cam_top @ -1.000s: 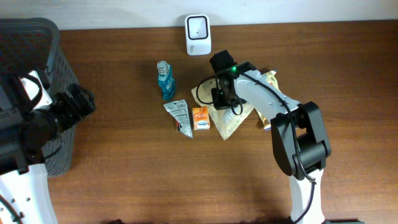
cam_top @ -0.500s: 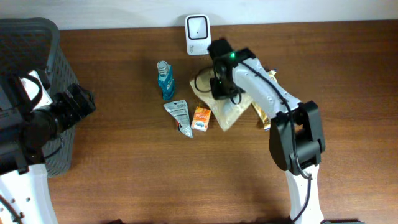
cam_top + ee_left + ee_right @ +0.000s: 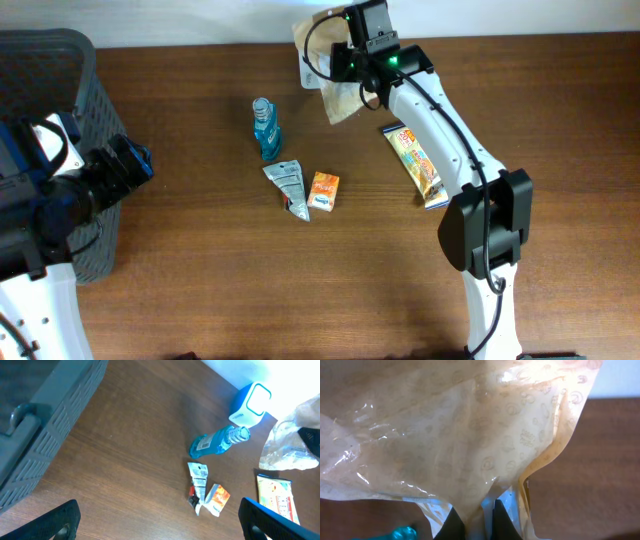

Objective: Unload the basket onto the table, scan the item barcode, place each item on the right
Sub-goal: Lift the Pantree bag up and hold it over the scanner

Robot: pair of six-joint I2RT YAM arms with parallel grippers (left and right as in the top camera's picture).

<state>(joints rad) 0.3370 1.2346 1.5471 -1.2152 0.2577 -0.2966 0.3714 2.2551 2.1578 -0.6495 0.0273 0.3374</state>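
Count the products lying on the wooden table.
4: blue bottle, silver tube and orange packet just below it, snack bar to the right. The bag hangs in the right claw.

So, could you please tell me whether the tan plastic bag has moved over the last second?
Yes. The tan plastic bag, pinched by the right gripper, went from beside the orange carton to over the white scanner.

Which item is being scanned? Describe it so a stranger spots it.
On the table, go to the white scanner at the far edge; the right fingers pinch it there. It is the tan translucent bag, the only item lifted off the wood.
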